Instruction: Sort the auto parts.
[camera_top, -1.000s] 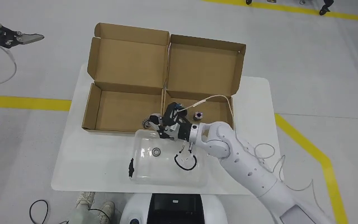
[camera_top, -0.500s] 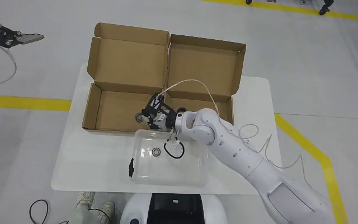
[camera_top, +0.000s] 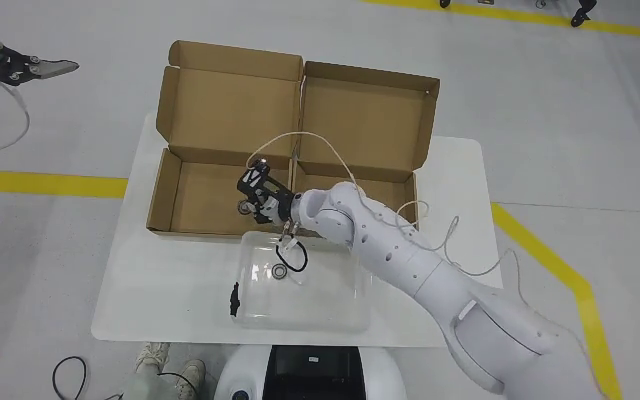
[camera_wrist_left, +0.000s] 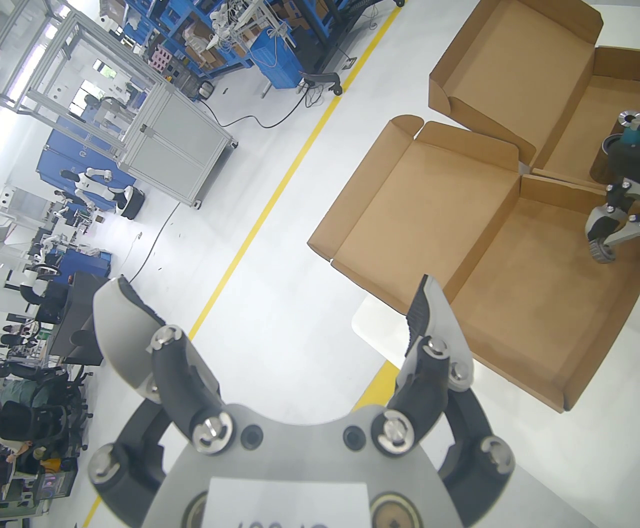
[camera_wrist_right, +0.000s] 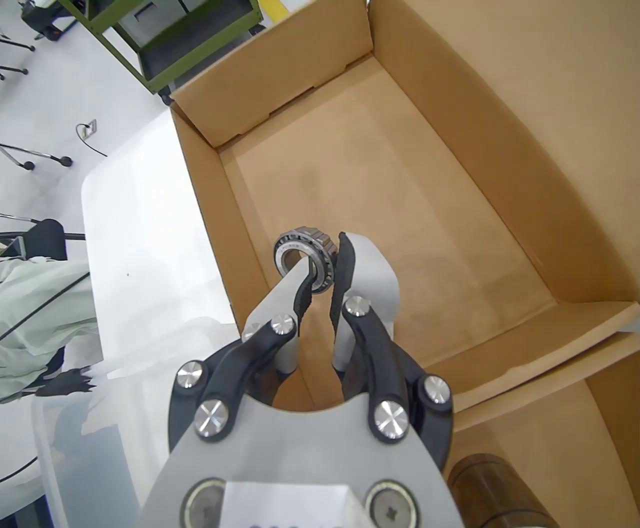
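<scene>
One bearing (camera_wrist_right: 302, 239) clamped in right gripper (camera_wrist_right: 325, 260) over cardboard box (camera_wrist_right: 425, 210); prob. placing step. Nxt: lower, release gently. Left gripper (camera_wrist_left: 272, 295) wide open, holding nothing.

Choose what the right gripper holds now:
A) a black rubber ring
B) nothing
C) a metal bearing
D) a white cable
C: the right gripper is shut on a metal bearing, over the floor of an open cardboard box.

- Floor (camera_top: 80, 120), pale grey, glossy; yellow lines (camera_top: 60, 184) painted across it.
- Blue storage racks (camera_wrist_left: 272, 55), placed far off.
- Grey cabinet (camera_wrist_left: 170, 145), framed in metal.
- Green trolley (camera_wrist_right: 150, 25), parked.
</scene>
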